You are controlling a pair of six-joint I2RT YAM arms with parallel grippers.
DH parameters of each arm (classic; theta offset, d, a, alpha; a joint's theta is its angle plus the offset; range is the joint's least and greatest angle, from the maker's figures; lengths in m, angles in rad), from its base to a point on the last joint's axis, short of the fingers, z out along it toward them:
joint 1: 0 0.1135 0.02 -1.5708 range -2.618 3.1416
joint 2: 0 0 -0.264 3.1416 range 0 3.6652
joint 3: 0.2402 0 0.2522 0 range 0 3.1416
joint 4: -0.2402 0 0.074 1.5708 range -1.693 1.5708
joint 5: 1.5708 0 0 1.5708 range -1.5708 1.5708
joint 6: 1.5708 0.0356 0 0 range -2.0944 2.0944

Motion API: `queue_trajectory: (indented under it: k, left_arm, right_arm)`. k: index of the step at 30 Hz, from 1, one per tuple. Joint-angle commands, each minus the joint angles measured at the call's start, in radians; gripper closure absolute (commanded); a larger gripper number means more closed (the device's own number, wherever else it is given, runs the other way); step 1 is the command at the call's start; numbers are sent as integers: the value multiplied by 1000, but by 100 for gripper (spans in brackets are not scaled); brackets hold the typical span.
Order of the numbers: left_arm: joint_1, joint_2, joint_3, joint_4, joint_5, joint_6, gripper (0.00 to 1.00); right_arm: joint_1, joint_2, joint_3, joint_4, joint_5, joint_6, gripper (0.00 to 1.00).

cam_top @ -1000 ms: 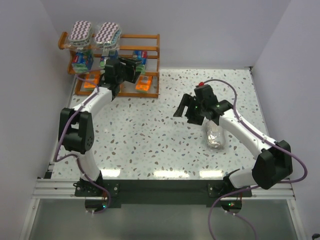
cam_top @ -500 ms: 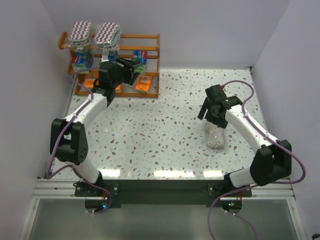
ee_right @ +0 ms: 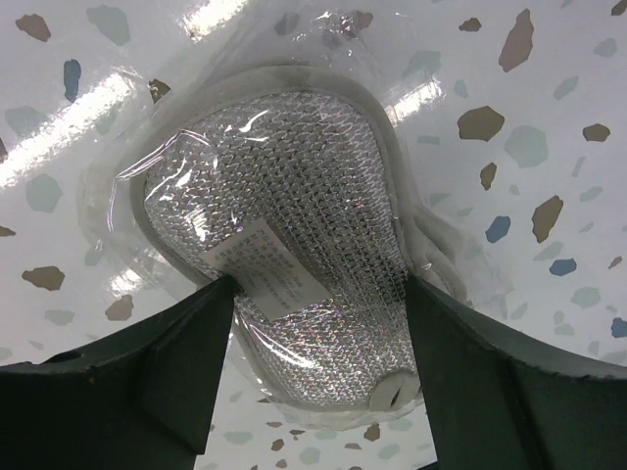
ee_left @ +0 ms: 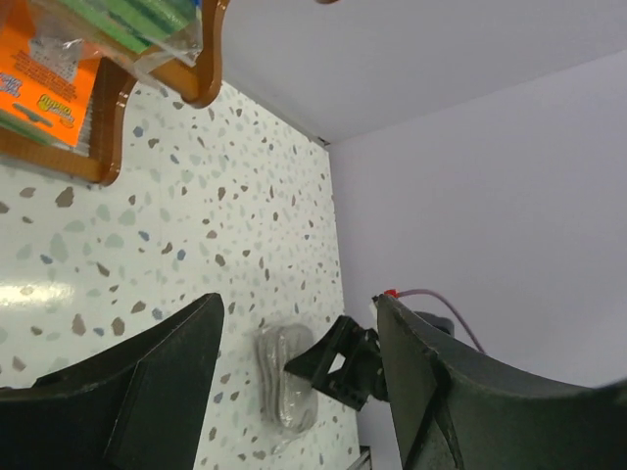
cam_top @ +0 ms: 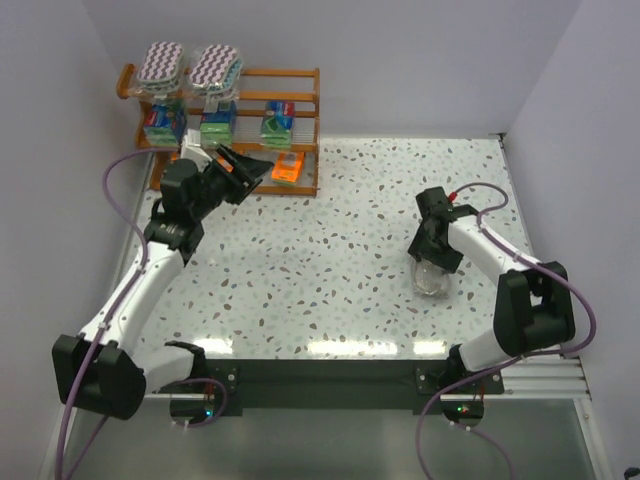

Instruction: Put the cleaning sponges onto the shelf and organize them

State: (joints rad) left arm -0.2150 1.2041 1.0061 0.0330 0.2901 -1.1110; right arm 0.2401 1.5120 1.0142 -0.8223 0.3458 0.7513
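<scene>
— Well to the right of the shelf (cam_top: pixel 300 72), and nearer the arm bases than it, what lies on the speckled table (cam_top: pixel 330 250)?

— One grey-white pad (cam_top: pixel 436 286) in clear wrap, flat on the tabletop and well apart from the shelf. The right gripper (cam_top: pixel 432 262) is down over it with its jaws spread, one finger along each long side. The right wrist view shows the pad's mesh face and a small white label (ee_right: pixel 260 266) between the fingers (ee_right: pixel 157 392). Whether they touch the wrap, I cannot tell.

— And on the shelf itself?

— On the top tier, two purple-white zigzag pads (cam_top: pixel 163 62) sit side by side at the left end. The middle tier holds three blue-and-green blocks (cam_top: pixel 277 120) in a row. An orange pack (cam_top: pixel 288 170) lies at the right end of the bottom tier. A second bit of orange shows at its left end, mostly hidden behind the left arm (cam_top: pixel 150 280).

— Where is the left gripper (cam_top: pixel 243 167)?

— Just in front of the shelf's bottom tier, jaws wide apart, holding nothing. Its wrist camera looks past the shelf's right-hand corner, across the table, to the pad and the right gripper.
</scene>
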Motion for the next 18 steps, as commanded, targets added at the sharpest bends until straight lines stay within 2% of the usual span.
queue_trajectory:
  k: [1,6,8,12,14,15,18]
  left_arm:
    - [12,-98,-70,-134,15,131,31]
    - [43,-188,-83,-278,0,201,31]
    - [58,-213,-64,-335,-5,230,31]
    - [69,-235,-43,-418,-38,310,31]
    - [69,-238,-46,-441,-57,324,31]
    - [71,-239,-53,-455,-55,333,31]
    - [72,-244,-81,-473,-51,344,31]
  right_arm:
    - [1,4,-74,141,-65,13,26]
    - [33,24,-153,299,-322,51,33]
    - [94,24,-152,359,-344,94,35]
    - [235,103,-63,385,-389,213,35]
    - [330,197,-14,422,-459,255,35]
    - [362,238,66,423,-487,266,34]
    - [464,352,222,475,-689,206,31]
